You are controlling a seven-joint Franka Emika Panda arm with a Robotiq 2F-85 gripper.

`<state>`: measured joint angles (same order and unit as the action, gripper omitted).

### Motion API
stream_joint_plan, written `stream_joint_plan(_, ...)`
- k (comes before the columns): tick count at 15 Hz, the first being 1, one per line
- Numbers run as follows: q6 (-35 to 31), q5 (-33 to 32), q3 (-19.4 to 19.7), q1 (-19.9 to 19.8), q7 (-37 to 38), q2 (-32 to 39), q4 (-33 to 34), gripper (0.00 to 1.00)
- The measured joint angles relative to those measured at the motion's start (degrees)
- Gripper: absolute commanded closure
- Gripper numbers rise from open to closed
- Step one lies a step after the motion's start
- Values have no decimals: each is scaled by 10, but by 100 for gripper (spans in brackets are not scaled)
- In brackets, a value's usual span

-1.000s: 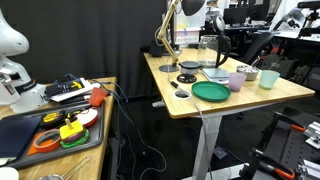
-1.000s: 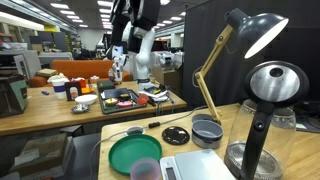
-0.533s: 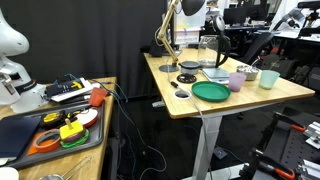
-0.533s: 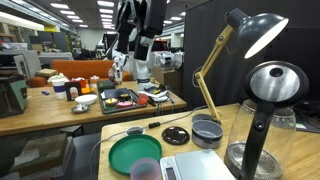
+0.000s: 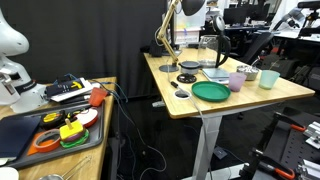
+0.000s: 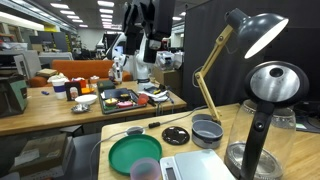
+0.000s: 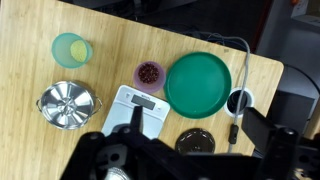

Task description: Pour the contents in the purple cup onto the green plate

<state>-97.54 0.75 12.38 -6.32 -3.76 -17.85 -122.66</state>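
The purple cup [image 7: 150, 73] stands upright on the wooden table and holds small dark contents [image 7: 150, 71]. The green plate [image 7: 198, 83] lies just beside it, empty. Both exterior views show the cup [image 5: 237, 81] [image 6: 146, 170] next to the plate [image 5: 210, 92] [image 6: 135, 154]. My gripper [image 7: 197, 125] is open and empty, high above the table, with its fingers spread at the bottom of the wrist view. In an exterior view it [image 6: 142, 28] hangs well above the plate.
A mint-green cup [image 7: 70, 48], a metal bowl [image 7: 68, 105], a white scale [image 7: 137, 105], a black disc [image 7: 195, 142] and a smaller black disc [image 7: 240, 101] share the table. A desk lamp [image 6: 245, 35] and a kettle [image 6: 272, 85] stand at its back.
The gripper has come down and sideways, still high above the table. The cup, the plate and the other things have not moved.
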Motion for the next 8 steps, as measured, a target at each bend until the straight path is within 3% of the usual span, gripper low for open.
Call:
stream_joint_plan(5, -9, 3, 1, -2, 1, 2, -1, 0)
stream_joint_plan(8, -62, 5, 10, -15, 4, 7, -17, 0)
